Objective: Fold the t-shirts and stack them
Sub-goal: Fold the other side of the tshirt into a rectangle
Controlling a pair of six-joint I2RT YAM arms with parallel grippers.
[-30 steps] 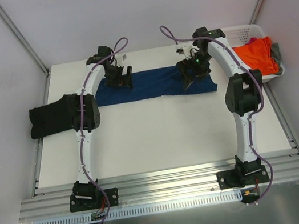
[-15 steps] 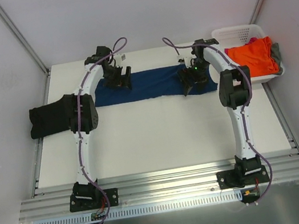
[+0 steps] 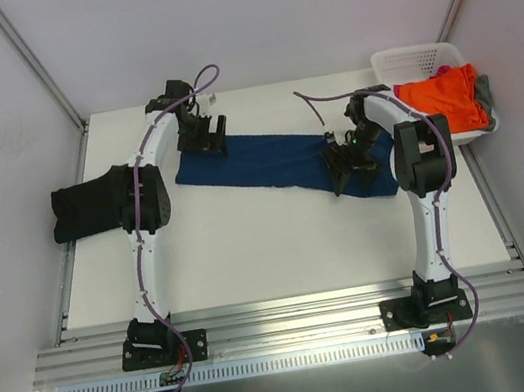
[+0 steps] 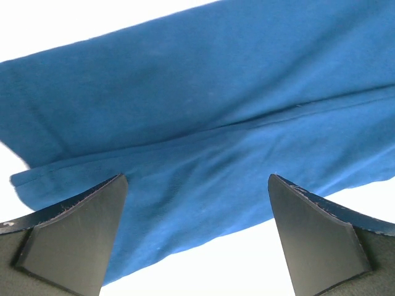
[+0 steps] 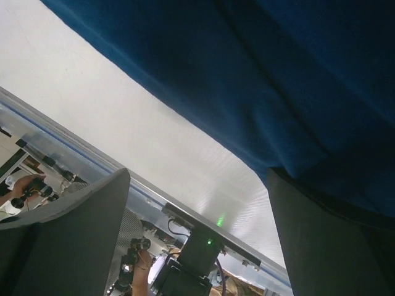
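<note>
The navy shirt (image 3: 276,161) lies as a long folded strip slanting across the table (image 3: 269,235). The left gripper (image 4: 197,179) hangs over its left end with fingers spread apart. The right gripper (image 5: 197,172), likewise released, is at its right end.

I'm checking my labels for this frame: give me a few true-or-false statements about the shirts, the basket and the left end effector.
1. The blue shirt lies in a long strip on the table. True.
2. The black shirt is in the basket. False: it lies at the table's left edge.
3. The left end effector is open above the blue shirt. True.
4. The orange shirt is spread flat on the table. False: it is bunched in the basket at the far right corner.
</note>
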